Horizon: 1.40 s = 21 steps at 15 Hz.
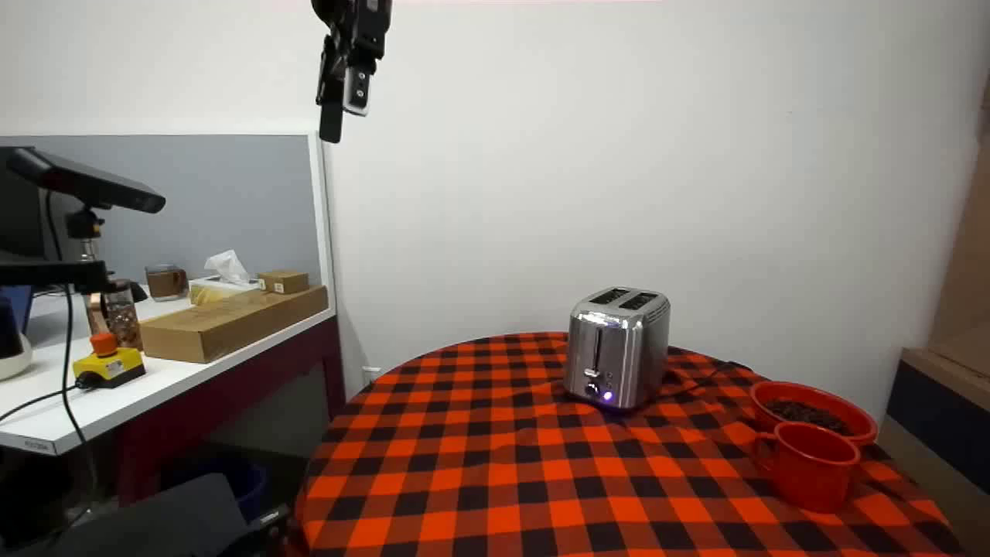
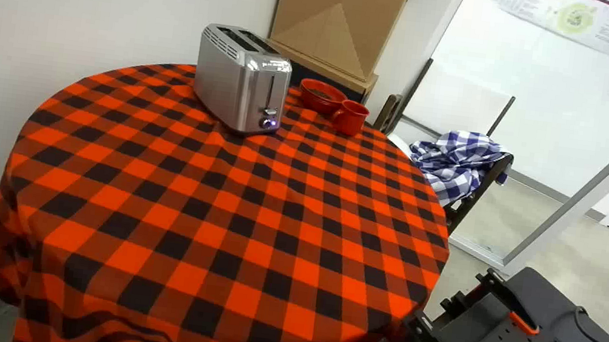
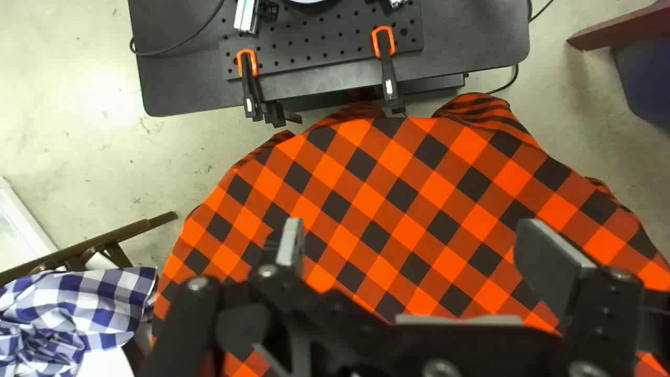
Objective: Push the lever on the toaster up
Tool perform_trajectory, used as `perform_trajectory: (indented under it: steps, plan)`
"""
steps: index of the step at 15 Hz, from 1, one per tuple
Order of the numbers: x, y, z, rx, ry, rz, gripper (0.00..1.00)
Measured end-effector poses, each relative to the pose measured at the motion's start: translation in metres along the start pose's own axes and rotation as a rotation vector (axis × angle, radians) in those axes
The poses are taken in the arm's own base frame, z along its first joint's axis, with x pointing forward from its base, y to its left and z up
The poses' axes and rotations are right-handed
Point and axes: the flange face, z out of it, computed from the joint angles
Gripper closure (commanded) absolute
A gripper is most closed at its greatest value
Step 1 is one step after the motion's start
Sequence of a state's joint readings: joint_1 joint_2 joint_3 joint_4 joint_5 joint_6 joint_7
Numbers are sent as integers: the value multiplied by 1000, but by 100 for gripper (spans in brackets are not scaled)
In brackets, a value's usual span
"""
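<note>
A silver two-slot toaster [image 1: 619, 348] stands upright on the round table with a red and black checked cloth [image 1: 495, 464]. It shows in both exterior views [image 2: 222, 82]. Its lever [image 1: 592, 373] sits low in the front slot, just above a knob; the lever also shows in an exterior view [image 2: 270, 112]. A purple light glows by the knob. My gripper [image 1: 344, 116] hangs high above, well apart from the toaster. In the wrist view the gripper [image 3: 416, 246] is open with nothing between its fingers. The toaster is out of the wrist view.
A red mug [image 1: 816, 472] and a red bowl [image 1: 857, 418] with dark contents stand beside the toaster. A cord [image 1: 704, 379] runs behind it. A wall is behind the table. A white desk [image 1: 193, 387] and a chair with blue checked cloth [image 2: 457, 160] stand nearby.
</note>
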State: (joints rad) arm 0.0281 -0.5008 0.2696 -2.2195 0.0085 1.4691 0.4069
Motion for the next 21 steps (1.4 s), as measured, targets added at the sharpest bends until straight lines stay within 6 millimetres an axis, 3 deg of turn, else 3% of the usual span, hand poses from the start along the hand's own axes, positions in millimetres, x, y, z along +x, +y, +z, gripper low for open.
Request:
perform_trajectory:
  steps: [8,12,16,21]
  plan:
    - [0,0,0,-4,1,-2,0]
    - [10,-2,15,-97,-11,-108,0]
    - [50,8,52,-223,-55,-210,0]
    - [125,34,118,-197,-4,-275,0]
